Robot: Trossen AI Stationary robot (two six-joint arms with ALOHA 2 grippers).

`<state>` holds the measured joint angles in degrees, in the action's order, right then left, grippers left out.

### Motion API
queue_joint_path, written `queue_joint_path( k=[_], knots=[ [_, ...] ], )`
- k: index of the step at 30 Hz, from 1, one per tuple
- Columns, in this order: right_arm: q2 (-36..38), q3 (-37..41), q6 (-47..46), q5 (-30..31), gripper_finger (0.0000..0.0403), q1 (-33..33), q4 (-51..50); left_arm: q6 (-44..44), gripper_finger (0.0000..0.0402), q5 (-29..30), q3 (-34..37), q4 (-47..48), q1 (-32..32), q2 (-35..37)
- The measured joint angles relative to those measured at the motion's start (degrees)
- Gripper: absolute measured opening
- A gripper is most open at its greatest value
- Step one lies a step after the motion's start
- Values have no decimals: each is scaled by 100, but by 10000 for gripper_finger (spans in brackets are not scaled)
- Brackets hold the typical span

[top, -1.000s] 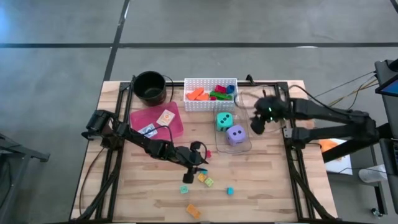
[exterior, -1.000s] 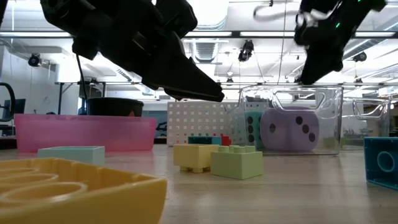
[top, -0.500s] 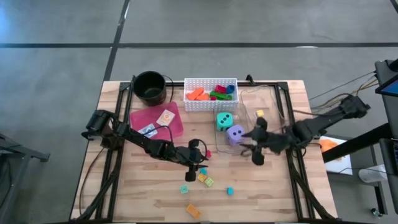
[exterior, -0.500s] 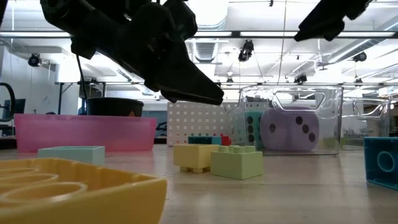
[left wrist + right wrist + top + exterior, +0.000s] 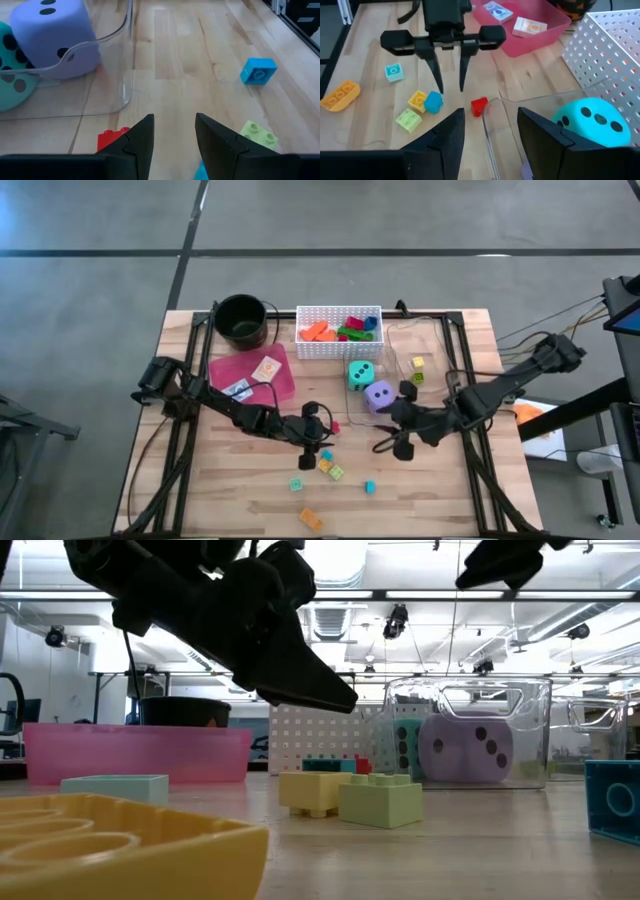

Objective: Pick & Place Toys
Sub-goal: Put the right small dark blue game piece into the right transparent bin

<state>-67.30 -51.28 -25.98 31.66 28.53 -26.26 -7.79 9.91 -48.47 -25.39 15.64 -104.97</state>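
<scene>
The small plastic blocks are lying loose on the wooden worktop [image 5: 200,480], in its near middle part: a red block [image 5: 479,106], a yellow block [image 5: 417,100], a blue block [image 5: 434,101] and a light green block [image 5: 409,120] are sitting close together, and the orange block [image 5: 311,519] is lying alone near the front edge, with its long axis slanted to that edge. The purple die [image 5: 378,395] and the teal die [image 5: 360,374] are standing side by side inside a clear bin [image 5: 117,75], black dots showing. More blocks are filling the white basket [image 5: 338,312] at the far edge, and two small cards [image 5: 530,26] are resting flat in the pink tray [image 5: 285,385].

The left gripper [image 5: 322,438] is hanging just over the block cluster, its fingers [image 5: 434,70] slightly apart and grasping nothing. The right gripper [image 5: 395,442] is hovering beside the clear bin, fingers parted and empty.

A black pot [image 5: 241,320] is standing at the far left corner. Behind the table, ceiling lights are shining in a large room.
</scene>
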Motion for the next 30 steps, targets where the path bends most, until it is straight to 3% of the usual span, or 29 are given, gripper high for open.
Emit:
queue_joint_path(
  k=[14,30],
  knots=[
    [-838,-191,39,-31,183,-4,-22,-20,149,-2,2,42,14,0],
    [-984,-198,66,-58,183,-15,148,-129,149,-2,4,57,17,0]
  ],
)
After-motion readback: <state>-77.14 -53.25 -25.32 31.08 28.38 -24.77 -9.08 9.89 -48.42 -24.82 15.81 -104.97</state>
